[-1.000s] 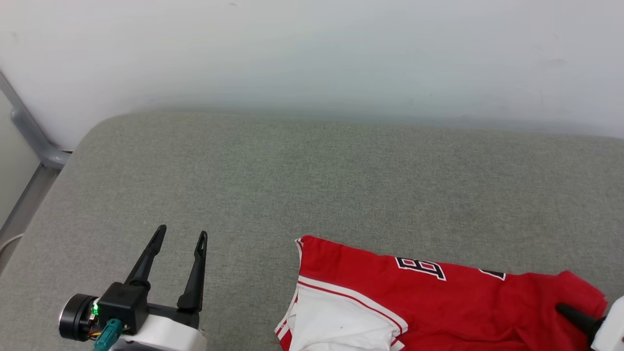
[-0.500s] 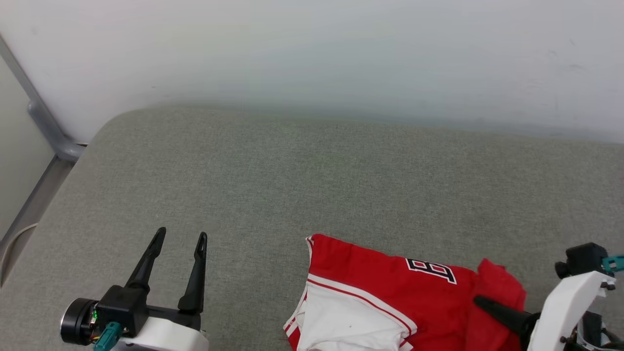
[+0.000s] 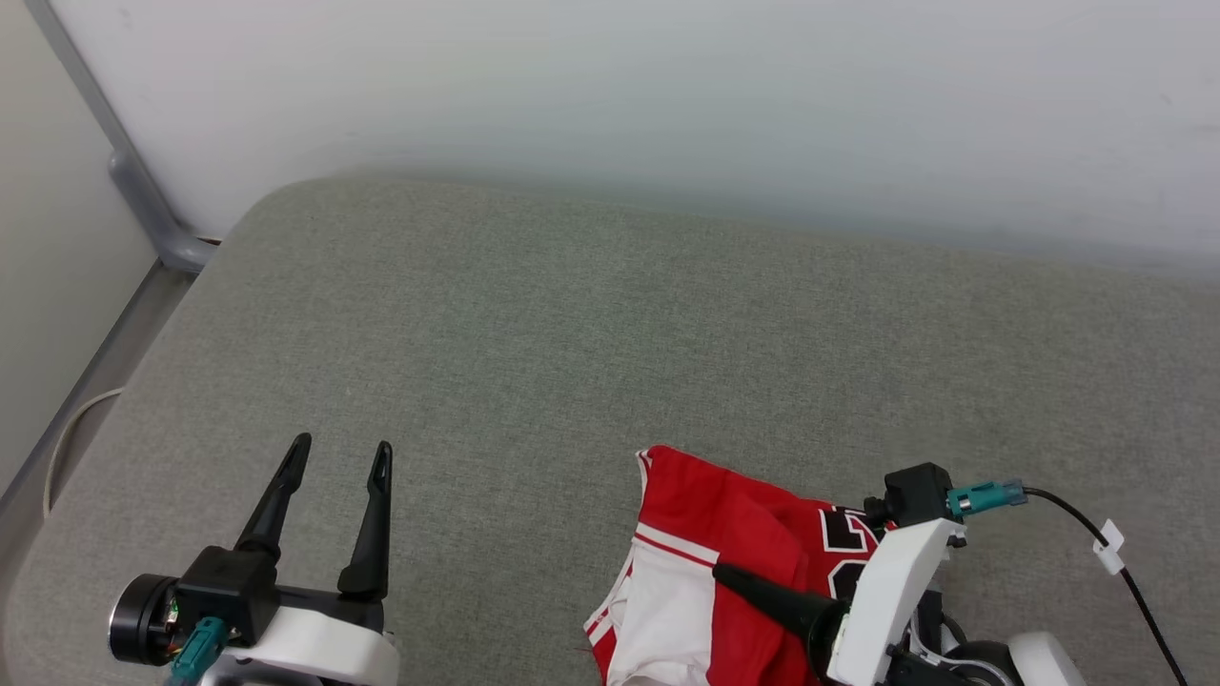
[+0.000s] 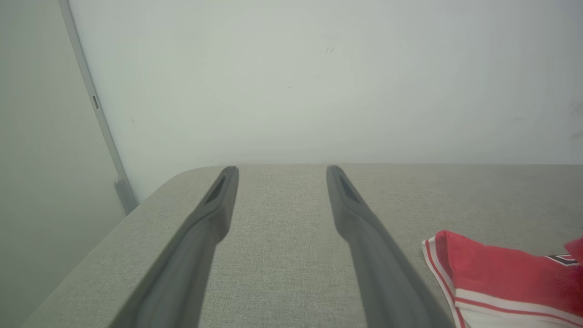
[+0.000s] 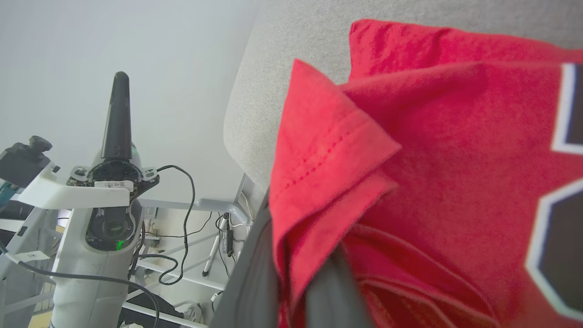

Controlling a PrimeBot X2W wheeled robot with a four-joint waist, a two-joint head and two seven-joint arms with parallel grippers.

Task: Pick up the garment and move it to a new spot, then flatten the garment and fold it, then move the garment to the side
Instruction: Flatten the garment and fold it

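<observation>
The red garment (image 3: 739, 519) with a white sleeve (image 3: 658, 610) lies bunched at the front of the grey cushion. My right gripper (image 3: 726, 575) points left across it, shut on a red hem that is pulled over the shirt's body. In the right wrist view the hem corner (image 5: 319, 182) is pinched between the two dark fingers (image 5: 255, 278). My left gripper (image 3: 335, 455) stands open above bare cushion, well left of the garment. The left wrist view has the left gripper (image 4: 278, 172) open, with the garment (image 4: 496, 278) at lower right.
The grey cushion (image 3: 610, 324) stretches back to a white wall. Its rounded left edge drops to a grey metal rail (image 3: 143, 205) and a strip of floor. A black cable (image 3: 1096, 534) trails right from my right wrist.
My right gripper has swept left with the garment's right hem, folding that side over the shirt and covering part of the lettering. The head camera has turned, shifting the picture. The left gripper stays open.
</observation>
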